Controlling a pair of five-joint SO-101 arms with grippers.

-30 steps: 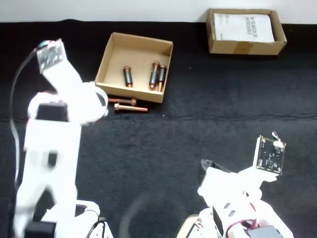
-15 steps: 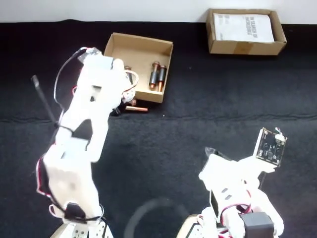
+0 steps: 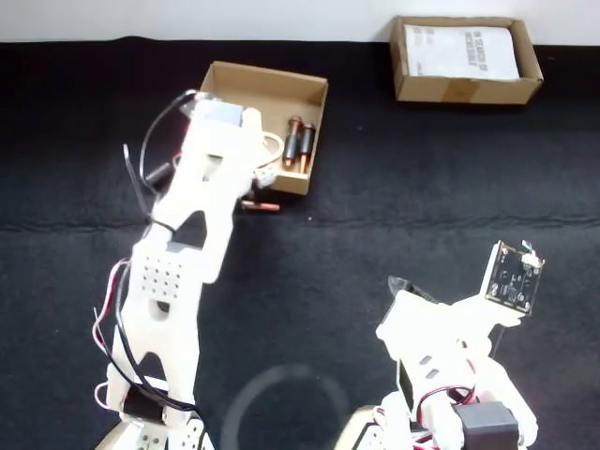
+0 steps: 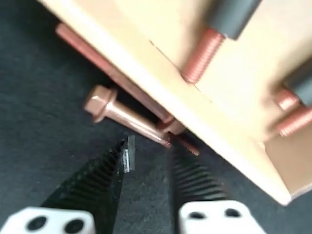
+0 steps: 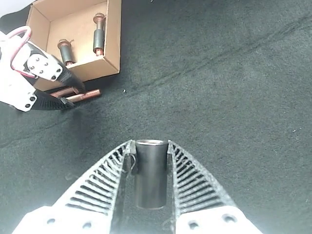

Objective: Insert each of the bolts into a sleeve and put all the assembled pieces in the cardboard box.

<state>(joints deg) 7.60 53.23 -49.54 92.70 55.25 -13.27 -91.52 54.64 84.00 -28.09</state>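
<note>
Two bare copper bolts point(image 4: 122, 114) lie on the black cloth against the front wall of the cardboard box point(image 4: 195, 105). My left gripper point(image 4: 148, 156) is open just short of them, and its fingertips straddle the threaded end of the nearer bolt. From above, the left arm point(image 3: 220, 159) covers most of the bolts, leaving one tip point(image 3: 264, 205) showing. Assembled pieces point(image 3: 298, 142) lie inside the box point(image 3: 230, 84). My right gripper point(image 5: 148, 146) is shut on a dark sleeve point(image 5: 148, 175), held over the cloth at the front right.
A second cardboard box point(image 3: 469, 91) with a white paper sheet sits at the back right. The left arm's loose cables point(image 3: 141, 178) hang beside it. Open black cloth lies between the two arms.
The left arm swung from the far left over to the front of the box and came down at the bolts. The right arm has barely moved and kept the sleeve.
</note>
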